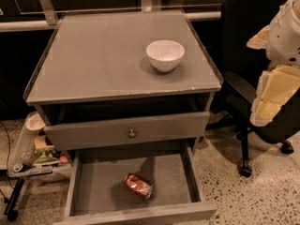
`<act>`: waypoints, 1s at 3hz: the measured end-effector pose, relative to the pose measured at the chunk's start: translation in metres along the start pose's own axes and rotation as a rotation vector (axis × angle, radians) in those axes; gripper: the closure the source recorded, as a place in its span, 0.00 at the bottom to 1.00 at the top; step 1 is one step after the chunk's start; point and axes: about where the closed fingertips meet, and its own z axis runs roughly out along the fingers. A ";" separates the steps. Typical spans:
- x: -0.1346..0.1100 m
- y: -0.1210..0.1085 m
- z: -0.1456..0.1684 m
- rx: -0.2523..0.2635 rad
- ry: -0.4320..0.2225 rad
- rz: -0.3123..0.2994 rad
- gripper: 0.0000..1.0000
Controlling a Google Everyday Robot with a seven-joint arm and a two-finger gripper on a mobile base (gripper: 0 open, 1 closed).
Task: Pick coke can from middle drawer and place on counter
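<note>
Red coke can lies on its side near the front edge of the open middle drawer; my hand, opening not discernible, hangs beyond the right edge of the surface, so I should descend across the can's width, clear of the upper drawer front.

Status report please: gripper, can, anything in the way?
Gripper at right edge, by the chair. Coke can on its side in open middle drawer. White bowl on counter.
</note>
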 end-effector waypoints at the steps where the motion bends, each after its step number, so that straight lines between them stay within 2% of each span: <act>1: -0.005 0.002 0.003 0.005 -0.004 0.007 0.00; 2: -0.023 0.009 0.027 -0.012 -0.010 0.015 0.00; 3: -0.039 0.039 0.068 -0.118 -0.017 0.021 0.00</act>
